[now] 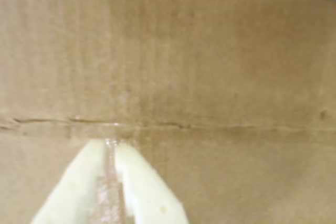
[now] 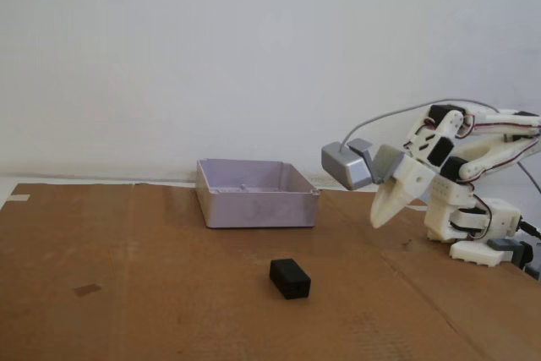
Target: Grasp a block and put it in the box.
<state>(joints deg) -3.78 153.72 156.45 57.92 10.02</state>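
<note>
The small black block [image 2: 290, 278] lies on the brown cardboard sheet in the fixed view, in front of the box. The box [image 2: 256, 194], a shallow pale lavender-grey tray, stands behind it near the back wall. My gripper [image 2: 378, 220] hangs off to the right of both, tips pointing down a little above the cardboard, shut with nothing in it. In the wrist view the pale fingers [image 1: 137, 182] meet at the tips of the gripper [image 1: 111, 142] over bare cardboard; the block is out of that view, but a corner of the box shows at its top right.
A grey camera housing [image 2: 351, 164] rides on the wrist. The arm's white base [image 2: 473, 226] sits at the right edge of the cardboard [image 2: 127, 293]. A crease [image 1: 173, 126] crosses the cardboard in the wrist view. A white wall stands behind.
</note>
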